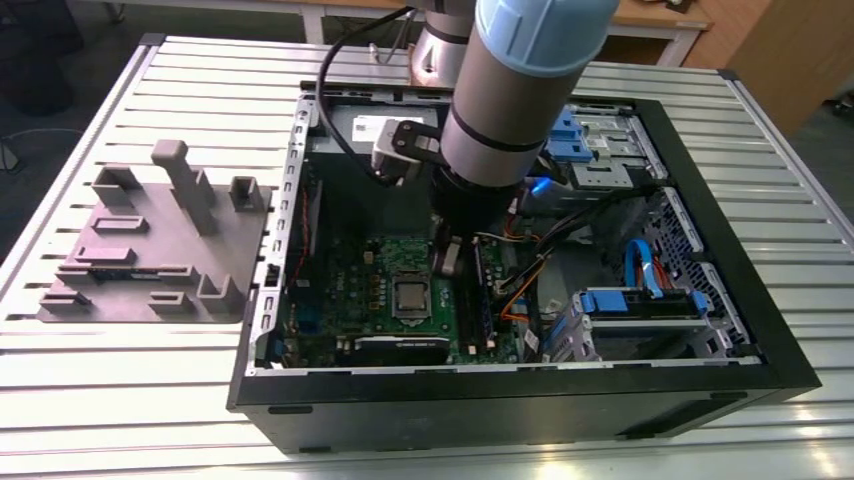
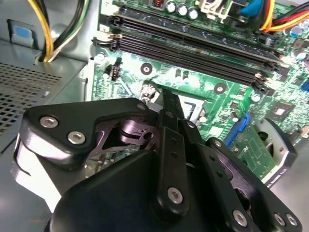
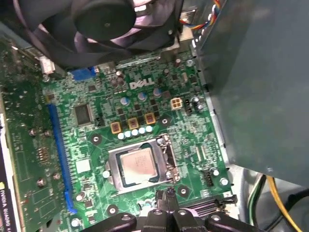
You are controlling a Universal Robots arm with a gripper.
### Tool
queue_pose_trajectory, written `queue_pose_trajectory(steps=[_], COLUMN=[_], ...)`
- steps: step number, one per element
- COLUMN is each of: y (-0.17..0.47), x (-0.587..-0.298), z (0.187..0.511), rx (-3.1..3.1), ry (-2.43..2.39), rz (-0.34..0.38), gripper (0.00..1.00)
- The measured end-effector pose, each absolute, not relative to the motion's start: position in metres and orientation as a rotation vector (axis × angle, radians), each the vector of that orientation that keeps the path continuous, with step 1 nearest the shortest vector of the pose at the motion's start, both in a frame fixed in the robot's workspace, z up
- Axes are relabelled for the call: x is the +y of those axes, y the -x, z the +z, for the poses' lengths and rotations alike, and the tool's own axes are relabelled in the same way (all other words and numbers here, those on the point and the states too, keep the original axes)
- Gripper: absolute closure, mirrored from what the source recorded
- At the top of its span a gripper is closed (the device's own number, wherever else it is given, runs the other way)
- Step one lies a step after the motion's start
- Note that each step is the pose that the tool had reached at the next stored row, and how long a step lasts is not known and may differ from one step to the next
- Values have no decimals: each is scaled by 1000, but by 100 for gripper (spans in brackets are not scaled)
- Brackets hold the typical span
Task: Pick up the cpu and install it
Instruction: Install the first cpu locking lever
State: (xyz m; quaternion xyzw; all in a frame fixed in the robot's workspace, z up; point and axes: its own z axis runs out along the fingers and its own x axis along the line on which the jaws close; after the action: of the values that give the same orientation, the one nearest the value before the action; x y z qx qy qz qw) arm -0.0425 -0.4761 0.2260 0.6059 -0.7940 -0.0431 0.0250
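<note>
The cpu [image 3: 138, 166], a small square chip with a silver-grey top, lies flat inside the metal socket frame [image 3: 166, 159] on the green motherboard [image 3: 96, 145]. In the exterior view the cpu [image 1: 410, 294] sits at the board's middle, inside the open computer case. My gripper [image 3: 166, 195] hangs just above the board beside the socket, its black fingers pressed together with nothing between them. The exterior view puts the gripper [image 1: 449, 257] slightly behind and to the right of the socket. In the second wrist view the fingertips [image 2: 166, 99] point down at the socket's edge.
A grey plastic fixture block [image 1: 154, 245] lies on the slatted table at the exterior view's left. The case walls [image 1: 534, 400] ring the board. A black fan [image 3: 104, 24], memory slots [image 2: 193, 46], coloured cables [image 1: 527, 275] and blue drive brackets [image 1: 641, 300] crowd around the socket.
</note>
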Motion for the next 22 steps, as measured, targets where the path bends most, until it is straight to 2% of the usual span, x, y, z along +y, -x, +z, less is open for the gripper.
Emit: queue_pose_trajectory(steps=[22], y=[44], x=[-501], z=[212], rx=[-2377], ry=[-1967], rz=[-130], gripper=[90])
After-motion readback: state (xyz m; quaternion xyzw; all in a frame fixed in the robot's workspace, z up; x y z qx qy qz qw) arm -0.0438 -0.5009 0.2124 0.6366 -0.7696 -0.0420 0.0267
